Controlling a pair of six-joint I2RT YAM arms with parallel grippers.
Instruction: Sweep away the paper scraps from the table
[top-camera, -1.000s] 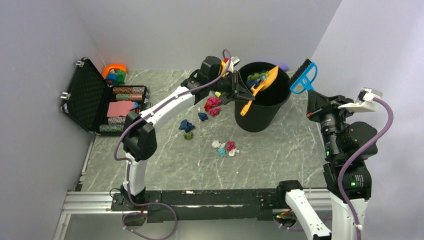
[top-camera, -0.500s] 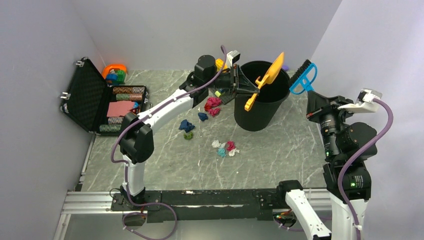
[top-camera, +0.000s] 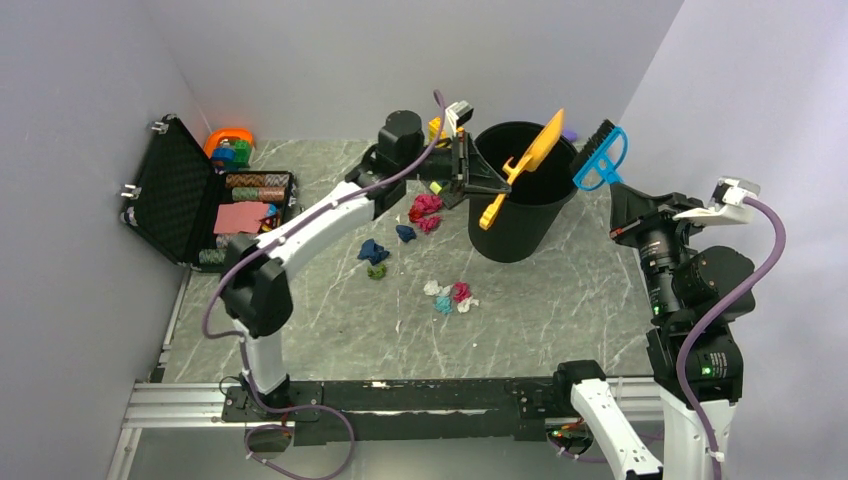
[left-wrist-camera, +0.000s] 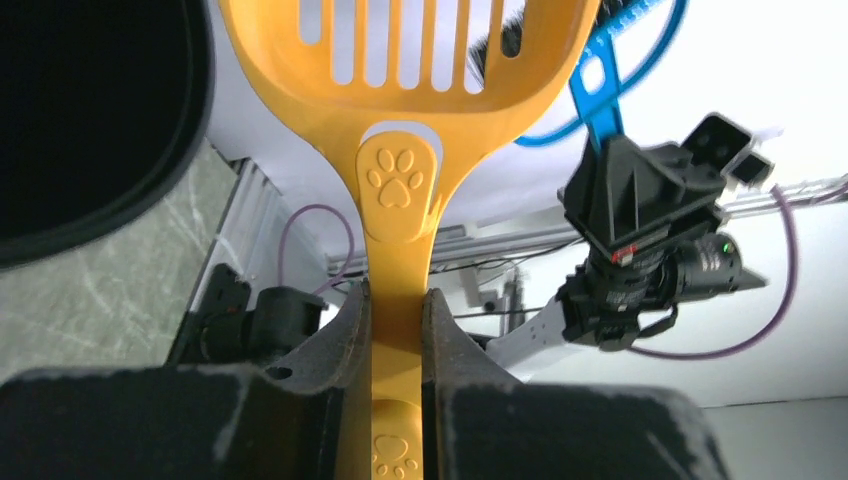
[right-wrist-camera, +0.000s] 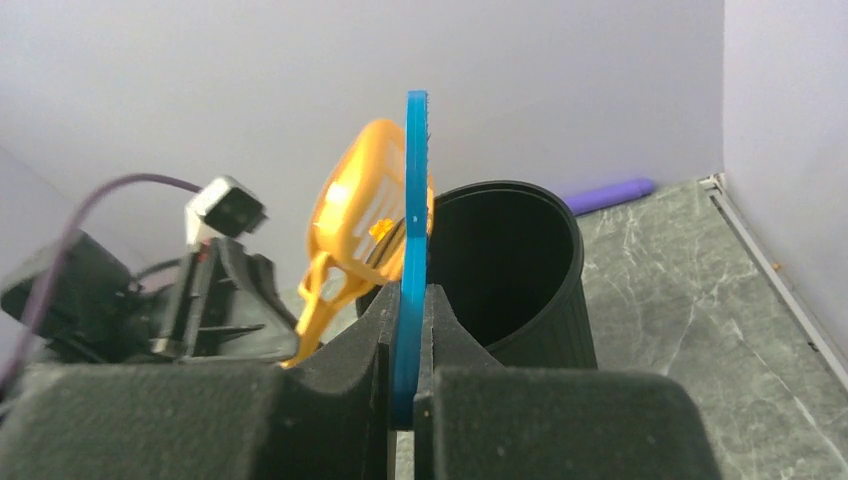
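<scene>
Pale walls close in a grey-green marble table (top-camera: 560, 300), with a black bin (top-camera: 520, 230) at the far middle. The left gripper (left-wrist-camera: 396, 320) is clamped tight on the handle of a yellow slotted scoop (top-camera: 538, 148), held above the bin's rim, likely after its load fell inside. The right gripper (right-wrist-camera: 405, 320) pinches a blue brush (top-camera: 598, 160), parked clear at the bin's right. Paper scraps (top-camera: 450, 296) lie on the table, near and left of the bin. A second ago the scoop was tipped into the bin; now it is raised and looks empty.
</scene>
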